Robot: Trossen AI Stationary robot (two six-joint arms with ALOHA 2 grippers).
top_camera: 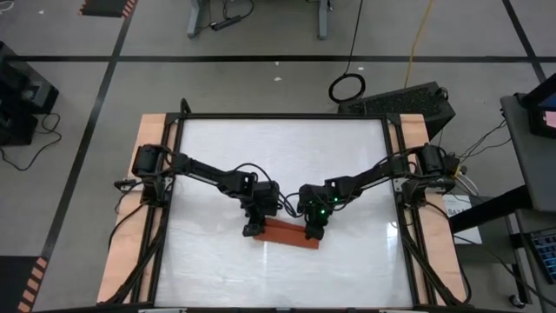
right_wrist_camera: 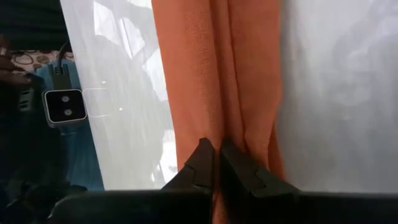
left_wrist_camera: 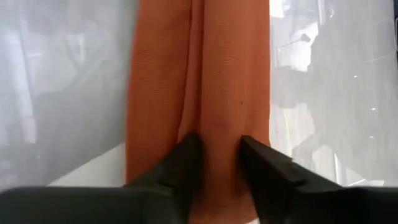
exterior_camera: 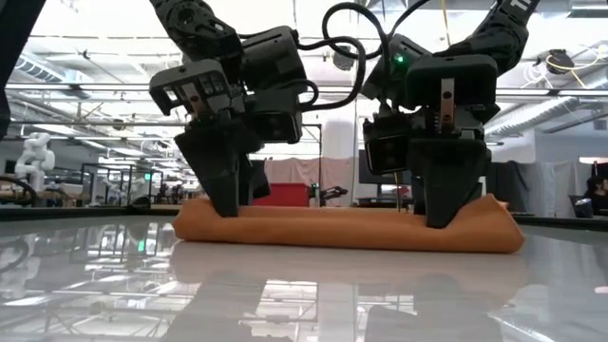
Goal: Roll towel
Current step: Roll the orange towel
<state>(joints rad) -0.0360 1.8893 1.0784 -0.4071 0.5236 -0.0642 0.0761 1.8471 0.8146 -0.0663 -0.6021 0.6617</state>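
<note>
The rust-orange towel (top_camera: 287, 233) lies on the white table as a long narrow bundle of several folds, a little right of and nearer than the table's middle; it also shows in the low view (exterior_camera: 347, 228). My left gripper (top_camera: 253, 228) stands over the towel's left end, opening astride a ridge of cloth (left_wrist_camera: 219, 155). My right gripper (top_camera: 313, 230) stands over the right part, its fingers almost together on a thin fold (right_wrist_camera: 217, 155). Both come down from above (exterior_camera: 228, 204) (exterior_camera: 446, 214). My left gripper has a raised ridge of the towel (left_wrist_camera: 219, 134) between its two fingers (left_wrist_camera: 186, 158), near the towel's left end. The fingers point down and stand across the bundle. The towel rests on the table. My right gripper pinches a thin fold (right_wrist_camera: 219, 134) in the crease between two ridges of the towel, near its right end. The fingers (right_wrist_camera: 202, 162) point down from above and stand across the bundle. The towel lies flat on the table.
The bare white tabletop (top_camera: 287, 156) spreads round the towel on every side, bounded by a black frame (top_camera: 282, 116). A small camera unit (right_wrist_camera: 64, 106) shows beyond the table's edge in the right wrist view.
</note>
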